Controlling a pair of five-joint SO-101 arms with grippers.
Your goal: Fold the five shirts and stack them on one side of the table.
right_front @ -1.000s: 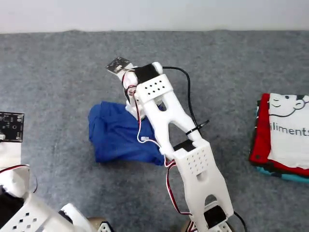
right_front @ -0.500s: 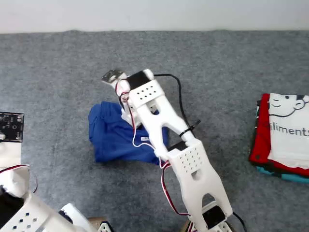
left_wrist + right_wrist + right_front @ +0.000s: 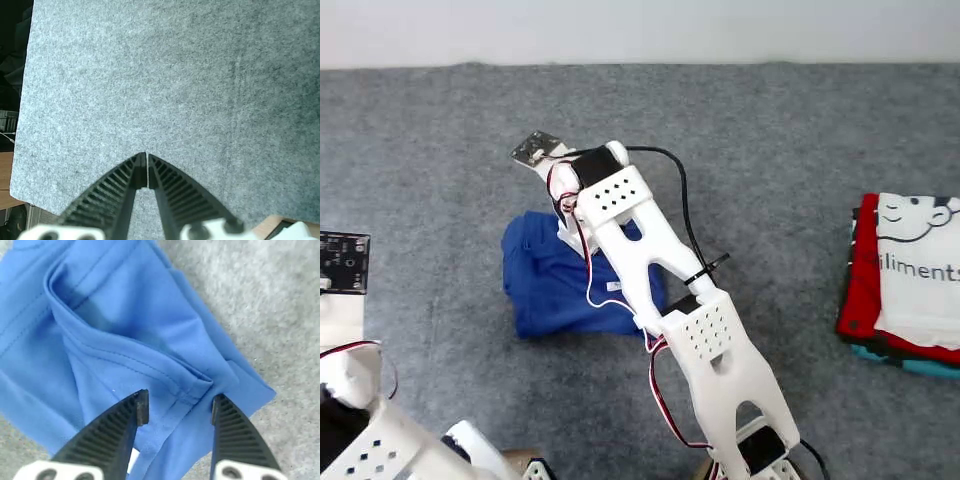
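One blue shirt (image 3: pixel 555 280) lies loose near the middle of the grey felt surface (image 3: pixel 800 150). One stack (image 3: pixel 905 290) of folded shirts sits at the surface's right edge in the high view, well apart from the blue one. In the stack a white printed shirt lies on top, a red one under it and a teal one at the bottom; whether more lie between them I cannot tell.

Two arms stand at the surface. The right arm (image 3: pixel 650 270) stretches from the near edge up and to the left, crossing over the blue shirt, with its wrist above the shirt's far edge. The right tool (image 3: pixel 180 407) points down at the cloth. Its two black ribbed fingers (image 3: pixel 125 425) are spread apart with a doubled hem corner between them, and they grip nothing. The left arm (image 3: pixel 370 445) sits drawn back at the near left corner in the high view. The left tool (image 3: pixel 147 167) hangs over bare felt with its fingers pressed together and nothing between them.

The blue shirt is a rumpled heap, not folded flat. Layers overlap in soft ridges and stitched hems run across it. One pocket-like fold gapes open in the right wrist view, and a small white label shows at its near side beside the arm.
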